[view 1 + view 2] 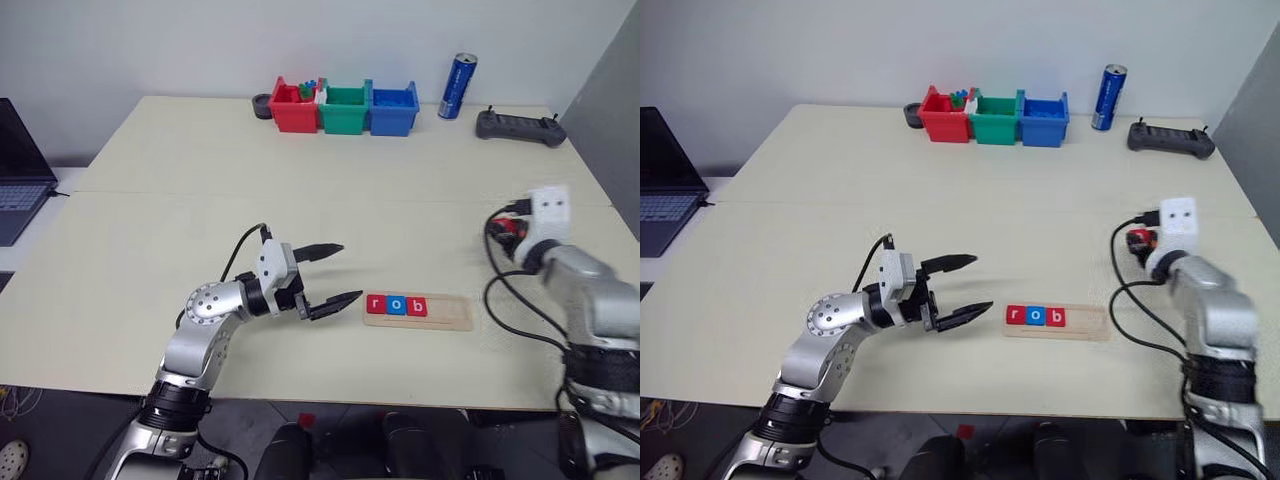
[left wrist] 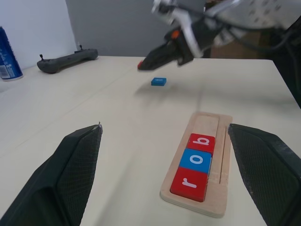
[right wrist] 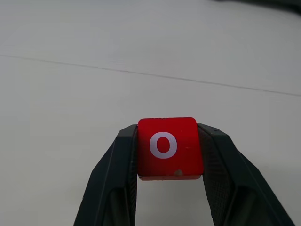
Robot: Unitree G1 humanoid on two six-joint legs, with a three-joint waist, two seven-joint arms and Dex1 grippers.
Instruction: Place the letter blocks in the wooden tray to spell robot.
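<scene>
Even, diffuse overhead light fills my head views, bright across the pale table with no hard glare; shadows stay soft, the faintest lying under the left gripper. From my left wrist, the right gripper smears with motion blur, its own black fingers loom soft and out of focus, while the wooden tray reads crisp. My right wrist view is sharp on the red "o" block, the table behind it washed bright and slightly blurred.

Head stereo pair looks forward-down over the bench, both sharing the wooden tray; left wrist cam sits low beside that tray, right wrist cam close on red "o" block.
</scene>
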